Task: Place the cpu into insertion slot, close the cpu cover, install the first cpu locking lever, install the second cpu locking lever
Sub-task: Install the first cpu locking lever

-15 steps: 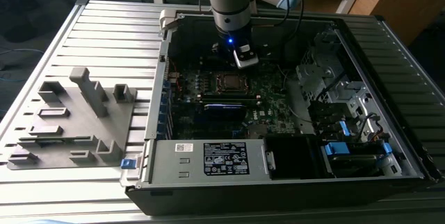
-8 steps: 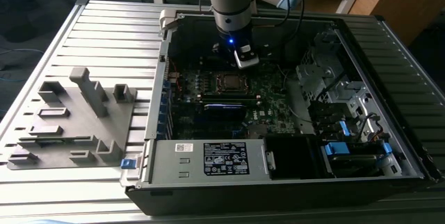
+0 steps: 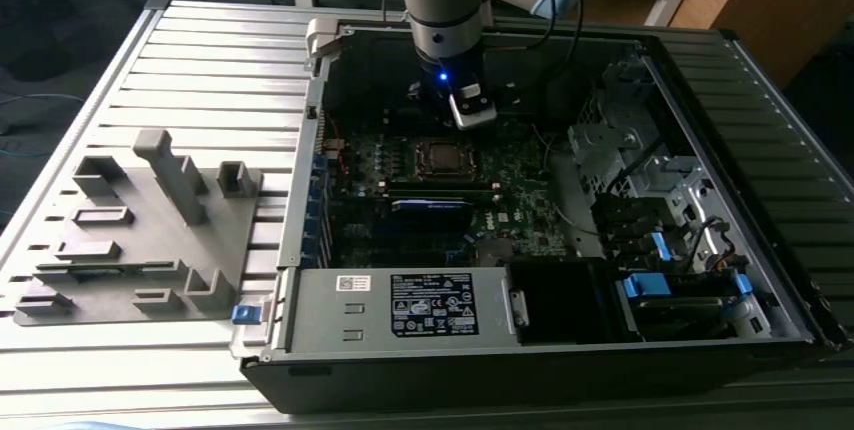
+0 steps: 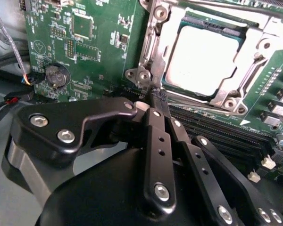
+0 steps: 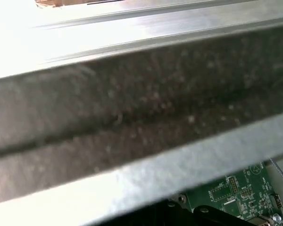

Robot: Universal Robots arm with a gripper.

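The cpu point(image 4: 205, 59), a flat square with a bright silver top, lies in the insertion slot point(image 3: 419, 158) on the green motherboard inside the open computer case. The silver cpu cover point(image 4: 249, 75) lies flat around it, framing its top. In the second wrist view, my gripper point(image 4: 158, 97) has its black fingers point(image 4: 155, 136) pressed together with nothing seen between them. Its tips sit at the socket's corner, beside a thin silver lever rod point(image 4: 198, 100) along the socket's edge. In the exterior view the gripper point(image 3: 474, 115) hangs just behind the slot.
A grey fixture plate point(image 3: 134, 240) lies at the exterior view's left of the case. The power supply point(image 3: 400, 305) fills the case front and drive bays point(image 3: 667, 200) the right. A memory module point(image 3: 430, 205), a coin battery point(image 4: 55, 75) and cables point(image 4: 9, 94) are nearby. A case wall point(image 5: 141, 117) stands close.
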